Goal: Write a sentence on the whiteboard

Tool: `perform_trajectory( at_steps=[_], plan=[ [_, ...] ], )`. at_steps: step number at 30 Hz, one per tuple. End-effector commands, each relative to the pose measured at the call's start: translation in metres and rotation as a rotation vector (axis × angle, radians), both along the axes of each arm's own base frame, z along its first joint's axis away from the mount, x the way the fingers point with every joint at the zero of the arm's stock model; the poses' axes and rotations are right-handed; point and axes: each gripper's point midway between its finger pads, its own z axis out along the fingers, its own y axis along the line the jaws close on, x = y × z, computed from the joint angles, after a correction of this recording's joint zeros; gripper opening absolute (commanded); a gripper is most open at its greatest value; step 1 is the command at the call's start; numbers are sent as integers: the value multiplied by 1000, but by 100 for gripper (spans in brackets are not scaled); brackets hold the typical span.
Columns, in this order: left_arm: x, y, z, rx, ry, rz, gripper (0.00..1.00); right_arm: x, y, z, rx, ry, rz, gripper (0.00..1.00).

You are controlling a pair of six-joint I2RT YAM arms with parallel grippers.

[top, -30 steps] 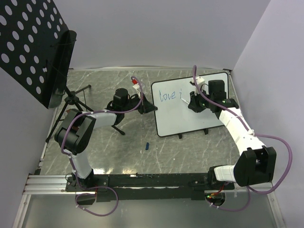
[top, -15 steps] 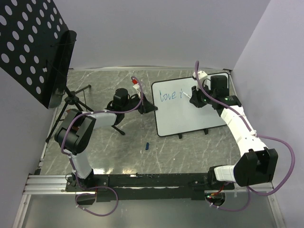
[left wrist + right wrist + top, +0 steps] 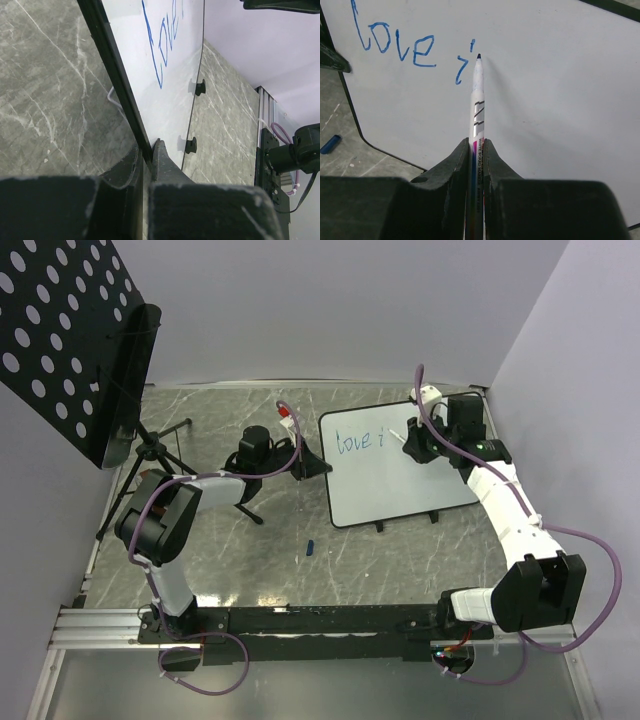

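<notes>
**Status: the sentence is reading only "love i" on the whiteboard.**
Your right gripper is clamping a blue marker, its tip pointing just right of the "i"; contact with the board cannot be confirmed. Your left gripper is pinching the board's left rim, jaws closed on it. The board is sitting at the table's far right. A small blue cap is lying close to it.

Grey marble table, pale lilac walls, black perforated panel
</notes>
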Motion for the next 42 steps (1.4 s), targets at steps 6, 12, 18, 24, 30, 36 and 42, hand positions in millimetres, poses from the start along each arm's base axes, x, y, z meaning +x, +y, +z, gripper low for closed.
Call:
perform_trajectory(
  at_steps=[6, 12, 18, 24, 30, 36, 42],
  plan=[
    [1, -2, 4, 39, -140, -25, 1, 9, -8, 11, 1, -36, -35, 0],
    [1, -2, 3, 40, -140, -25, 1, 12, -6, 5, 5, -19, -27, 0],
    [0, -3, 3, 40, -140, -28, 1, 14, -4, 1, 9, -7, -23, 0],
    [0, -3, 3, 40, -140, -28, 1, 11, 1, -3, 21, 11, 0, 0],
    [1, -3, 3, 40, -140, -25, 1, 8, 2, -9, 20, 34, 16, 0],
    [2, -3, 4, 40, -143, -25, 1, 3, 3, -15, 16, 53, 31, 0],
    [1, -3, 4, 41, -142, -25, 1, -3, 2, -19, 11, 62, 33, 0]
  ],
)
